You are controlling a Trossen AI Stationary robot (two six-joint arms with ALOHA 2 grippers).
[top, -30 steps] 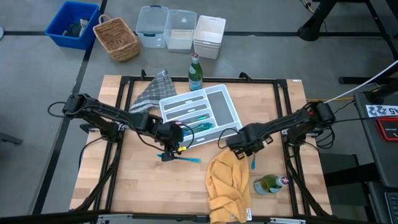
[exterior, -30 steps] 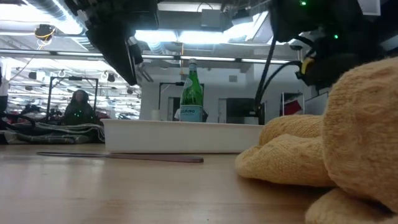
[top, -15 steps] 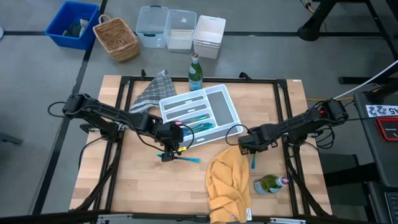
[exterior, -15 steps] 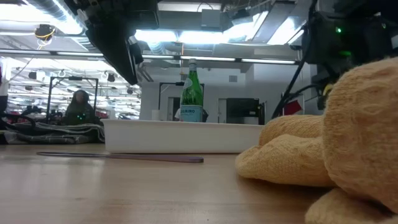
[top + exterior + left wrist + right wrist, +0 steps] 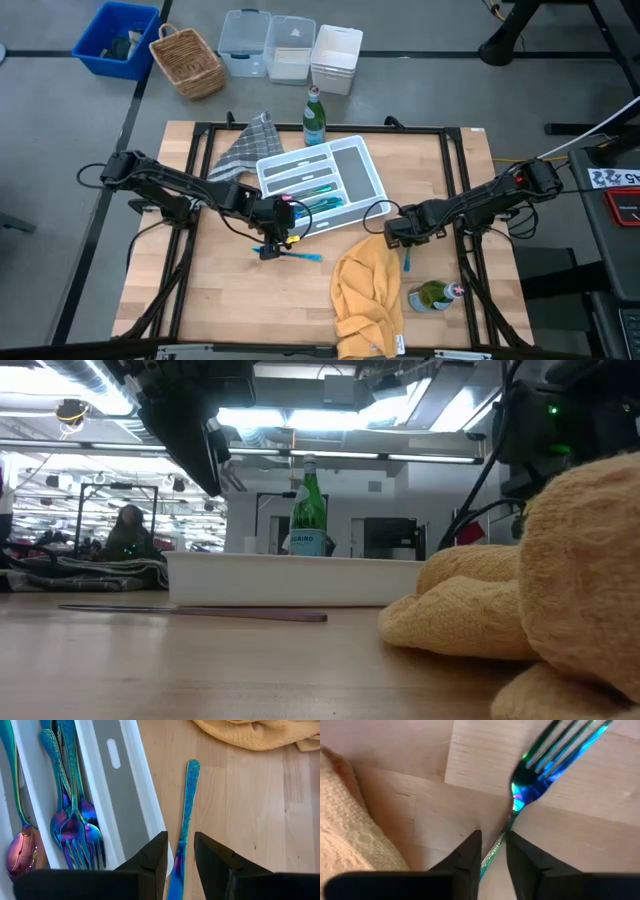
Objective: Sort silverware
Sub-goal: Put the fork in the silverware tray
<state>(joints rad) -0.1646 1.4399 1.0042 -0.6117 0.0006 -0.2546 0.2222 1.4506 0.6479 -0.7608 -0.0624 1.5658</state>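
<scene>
I've got the left gripper parted narrowly and hovering above a slim iridescent blue knife lying flat on the wooden table, just outside the white divided plastic tray, lined up to pinch it, I judge. My right gripper brackets the handle of a blue-green iridescent fork beside the crumpled yellow cloth; I cannot tell whether it grips.
</scene>
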